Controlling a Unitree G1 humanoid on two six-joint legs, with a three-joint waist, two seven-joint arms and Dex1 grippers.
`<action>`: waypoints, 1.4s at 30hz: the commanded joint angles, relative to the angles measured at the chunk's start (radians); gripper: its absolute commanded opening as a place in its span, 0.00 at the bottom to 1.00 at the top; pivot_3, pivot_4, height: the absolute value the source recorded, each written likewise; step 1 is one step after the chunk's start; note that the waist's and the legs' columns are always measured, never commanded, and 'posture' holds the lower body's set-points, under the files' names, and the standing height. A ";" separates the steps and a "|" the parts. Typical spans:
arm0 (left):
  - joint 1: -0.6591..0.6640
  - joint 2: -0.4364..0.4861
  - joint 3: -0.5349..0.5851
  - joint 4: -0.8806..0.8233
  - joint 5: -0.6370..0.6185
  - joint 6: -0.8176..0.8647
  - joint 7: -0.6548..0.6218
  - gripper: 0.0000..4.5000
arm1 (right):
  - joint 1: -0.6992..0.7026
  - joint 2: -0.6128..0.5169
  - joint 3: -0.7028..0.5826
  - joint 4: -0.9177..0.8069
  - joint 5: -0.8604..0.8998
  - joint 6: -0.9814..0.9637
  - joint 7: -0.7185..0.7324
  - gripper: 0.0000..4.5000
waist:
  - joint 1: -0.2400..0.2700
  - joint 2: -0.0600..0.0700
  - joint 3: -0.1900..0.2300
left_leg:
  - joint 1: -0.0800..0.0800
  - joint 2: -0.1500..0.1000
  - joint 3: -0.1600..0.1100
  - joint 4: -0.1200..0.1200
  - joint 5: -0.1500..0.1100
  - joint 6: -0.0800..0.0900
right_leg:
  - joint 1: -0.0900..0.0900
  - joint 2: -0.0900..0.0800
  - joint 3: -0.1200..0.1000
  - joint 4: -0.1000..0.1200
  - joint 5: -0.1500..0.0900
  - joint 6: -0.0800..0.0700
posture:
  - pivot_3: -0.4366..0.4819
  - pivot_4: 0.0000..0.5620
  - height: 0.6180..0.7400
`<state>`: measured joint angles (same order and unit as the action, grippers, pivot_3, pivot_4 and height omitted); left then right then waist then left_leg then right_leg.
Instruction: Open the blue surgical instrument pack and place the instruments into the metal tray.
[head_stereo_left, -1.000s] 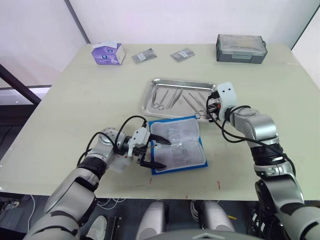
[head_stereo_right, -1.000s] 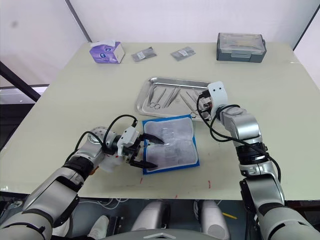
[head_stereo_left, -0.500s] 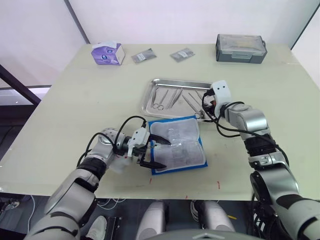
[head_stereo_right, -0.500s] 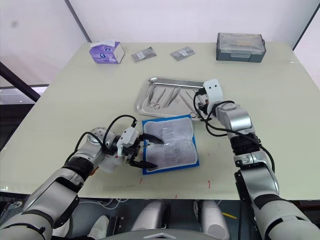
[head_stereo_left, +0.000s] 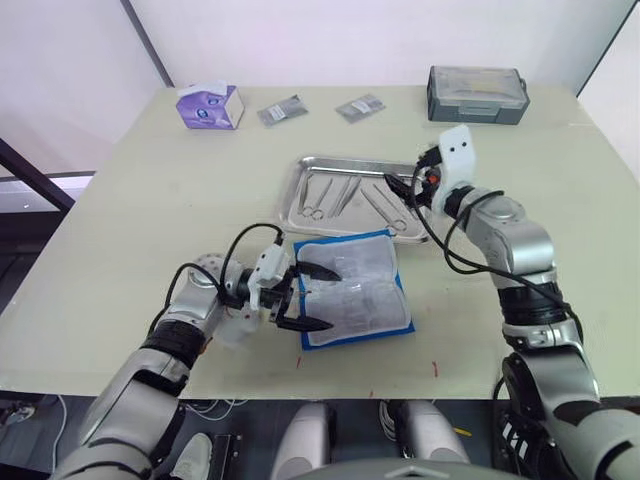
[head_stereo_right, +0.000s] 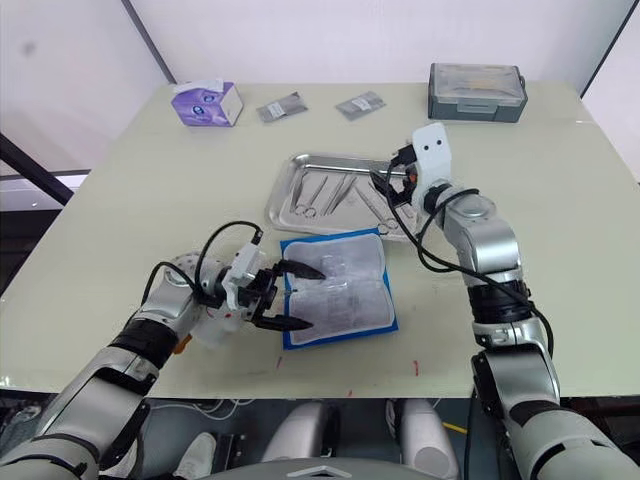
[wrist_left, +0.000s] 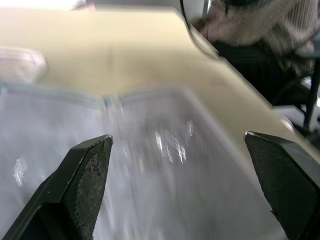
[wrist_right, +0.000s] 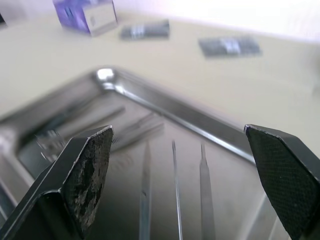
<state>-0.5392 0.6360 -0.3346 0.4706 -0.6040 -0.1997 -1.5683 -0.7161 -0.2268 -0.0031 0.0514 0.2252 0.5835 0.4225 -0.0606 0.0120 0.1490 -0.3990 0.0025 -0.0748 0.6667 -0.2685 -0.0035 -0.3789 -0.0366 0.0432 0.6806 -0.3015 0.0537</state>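
My right pincer (head_stereo_left: 400, 186) went up over the metal tray (head_stereo_left: 300, 196).
Both pincers gape wide, empty; left pincer (head_stereo_left: 312, 298) stayed over the blue surgical instrument pack (head_stereo_left: 352, 292).

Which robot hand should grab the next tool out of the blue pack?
Probably the left hand: it is open right over the blue pack. The open right hand is over the metal tray.
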 joint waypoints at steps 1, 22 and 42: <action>0.013 0.004 0.098 -0.144 -0.053 0.124 0.047 1.00 | 0.029 -0.009 -0.025 -0.097 0.039 -0.055 0.035 0.98 | -0.004 0.000 0.000 | 0.000 0.000 0.000 0.000 0.000 0.000 | 0.000 0.000 0.000 0.000 0.000 0.000 | 0.48 0.27 0.98; 0.504 0.160 0.697 -0.454 -0.015 0.350 0.466 1.00 | 0.750 -0.289 -0.312 -0.431 0.298 -0.179 0.337 0.98 | 0.013 -0.005 0.006 | 0.001 0.004 0.002 -0.002 0.000 0.000 | 0.001 0.000 0.002 -0.002 0.000 0.000 | 0.48 0.27 0.98; 0.714 0.157 0.845 -0.367 0.076 0.305 0.533 1.00 | 1.258 -0.276 -0.518 -0.402 0.321 -0.473 0.504 0.98 | 0.022 -0.015 0.009 | 0.006 0.005 0.008 -0.007 0.000 0.000 | 0.002 -0.003 0.005 -0.003 0.000 0.000 | 0.48 0.27 0.98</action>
<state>0.1812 0.7800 0.4847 0.1087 -0.5325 0.1302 -1.0293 0.5399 -0.5013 -0.4931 -0.3412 0.5366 0.1450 0.9139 -0.0390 -0.0027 0.1575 -0.3916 0.0083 -0.0654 0.6597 -0.2689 -0.0039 -0.3767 -0.0390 0.0492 0.6780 -0.3016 0.0534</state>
